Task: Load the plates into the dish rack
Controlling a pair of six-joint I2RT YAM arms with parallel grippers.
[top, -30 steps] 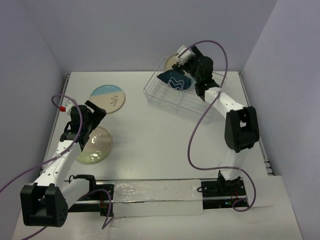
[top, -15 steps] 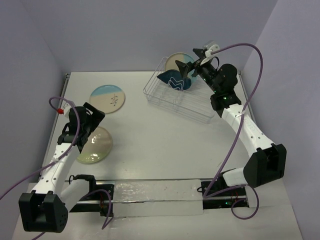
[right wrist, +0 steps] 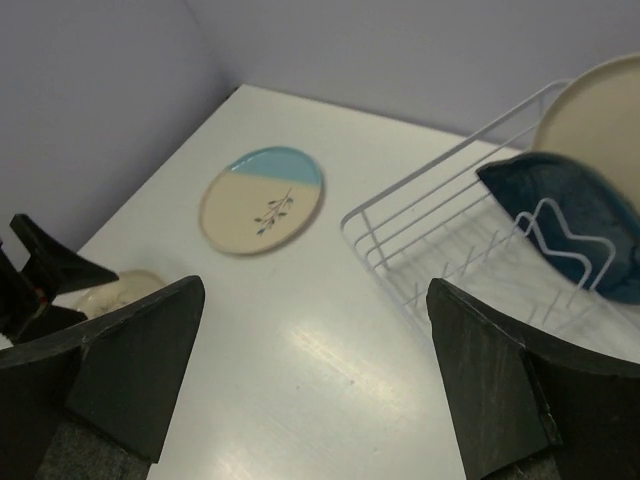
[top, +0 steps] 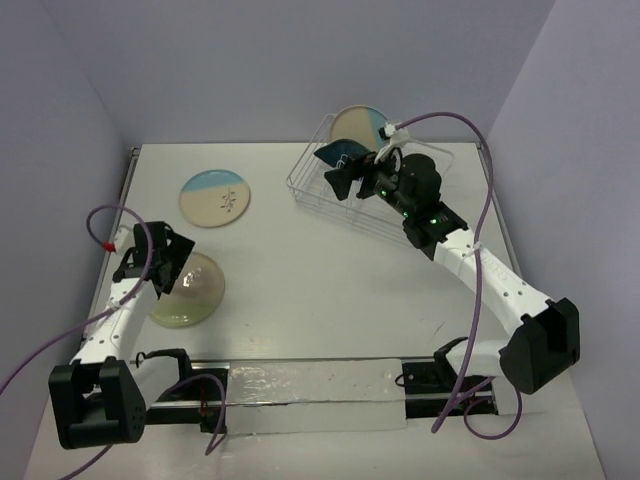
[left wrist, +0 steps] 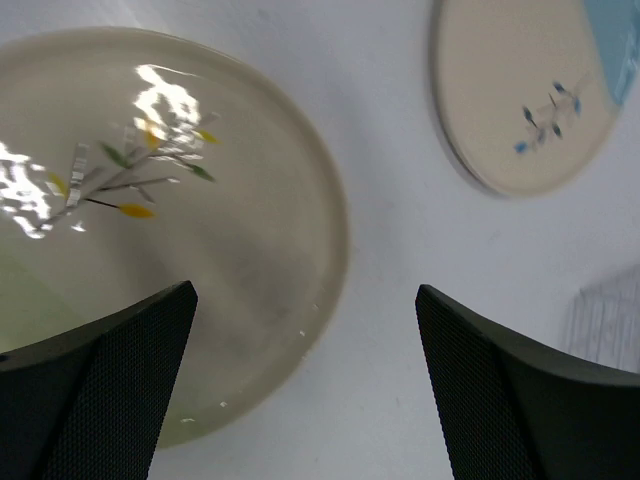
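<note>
1. Cream plate [top: 196,291] lies flat beneath our left gripper [left wrist: 305,292], which is spread wide and empty, poised for its rim.
2. Our right gripper [top: 338,180], equally open and empty, hovers by the dish rack [top: 305,190], whose prongs prop the dark blue plate [top: 336,153].

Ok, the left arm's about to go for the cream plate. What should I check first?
1. Left gripper fingers open: ok.
2. Fingers straddle the cream plate's rim: ok, one over the plate, one over the table.
3. Height above that plate: cannot tell.
4. Right gripper open and empty: ok.
5. Dish rack has free prongs in front of the dark blue plate: ok.
6. Sprig plate lies apart from the left gripper: ok.
</note>
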